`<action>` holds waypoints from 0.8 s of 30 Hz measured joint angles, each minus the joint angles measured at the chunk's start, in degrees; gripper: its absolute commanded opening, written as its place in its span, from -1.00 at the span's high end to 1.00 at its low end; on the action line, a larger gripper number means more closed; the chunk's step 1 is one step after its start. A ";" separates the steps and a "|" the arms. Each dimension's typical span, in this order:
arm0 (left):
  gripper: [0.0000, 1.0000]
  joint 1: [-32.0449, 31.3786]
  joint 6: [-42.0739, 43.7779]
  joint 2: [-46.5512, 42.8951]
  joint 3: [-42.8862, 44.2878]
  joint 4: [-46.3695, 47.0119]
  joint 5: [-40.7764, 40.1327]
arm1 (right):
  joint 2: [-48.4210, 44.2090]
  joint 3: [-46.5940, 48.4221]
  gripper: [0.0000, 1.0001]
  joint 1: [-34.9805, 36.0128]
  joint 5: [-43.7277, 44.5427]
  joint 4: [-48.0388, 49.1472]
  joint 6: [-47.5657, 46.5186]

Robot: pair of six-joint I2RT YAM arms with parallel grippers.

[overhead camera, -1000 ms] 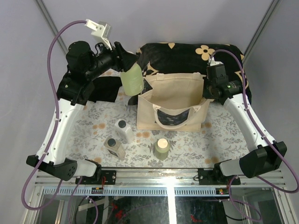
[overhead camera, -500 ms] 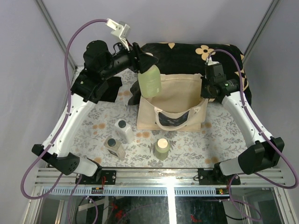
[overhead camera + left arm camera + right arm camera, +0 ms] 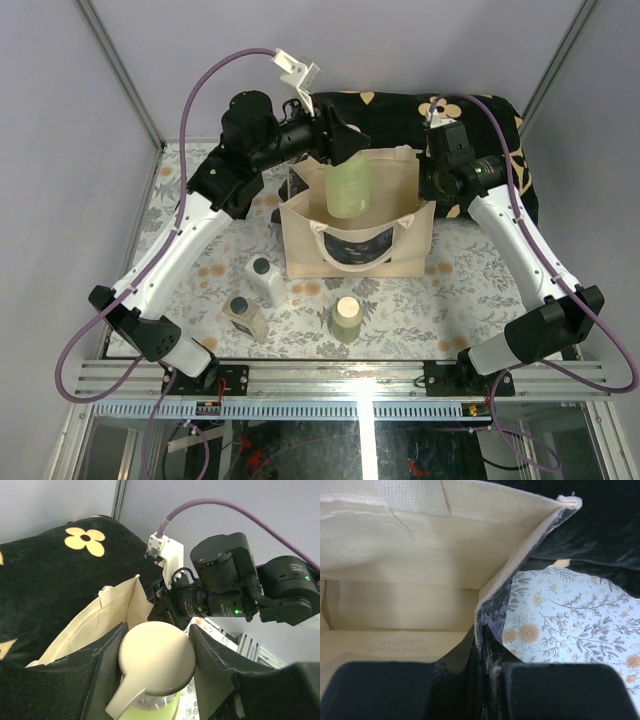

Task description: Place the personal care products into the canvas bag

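The beige canvas bag (image 3: pixel 400 255) stands open in the middle of the table, its dark print panel facing the near edge. My left gripper (image 3: pixel 345 148) is shut on the beige round cap (image 3: pixel 156 656) of a pale green bottle (image 3: pixel 348 188), which hangs upright over the bag's mouth. My right gripper (image 3: pixel 430 192) is shut on the bag's right rim (image 3: pixel 487 600), with the cloth edge pinched between its jaws. A white bottle (image 3: pixel 265 280), a squat clear-tan bottle (image 3: pixel 243 314) and a second pale green bottle (image 3: pixel 347 318) stand on the table in front of the bag.
A black cushion with beige flowers (image 3: pixel 400 112) lies right behind the bag. The floral tablecloth (image 3: pixel 470 285) covers the table. Grey walls and slanted frame posts (image 3: pixel 120 75) close in the back. The left arm's wrist camera (image 3: pixel 225 592) sits close beside the held bottle.
My left arm has carried the green bottle rightward, from left of the bag to above its mouth. The bag now stands wider open and a little further left.
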 measured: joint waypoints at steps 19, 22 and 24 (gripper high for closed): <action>1.00 -0.37 4.35 3.93 -26.64 12.24 -13.16 | -0.59 3.28 1.00 0.35 2.08 -5.11 -0.13; 1.00 -0.37 4.98 3.74 -29.81 12.85 -15.65 | -1.09 3.28 1.00 0.35 2.58 -5.55 -0.13; 1.00 -0.44 5.22 3.02 -32.37 13.75 -17.35 | -1.36 3.28 1.00 0.35 3.08 -5.77 -0.15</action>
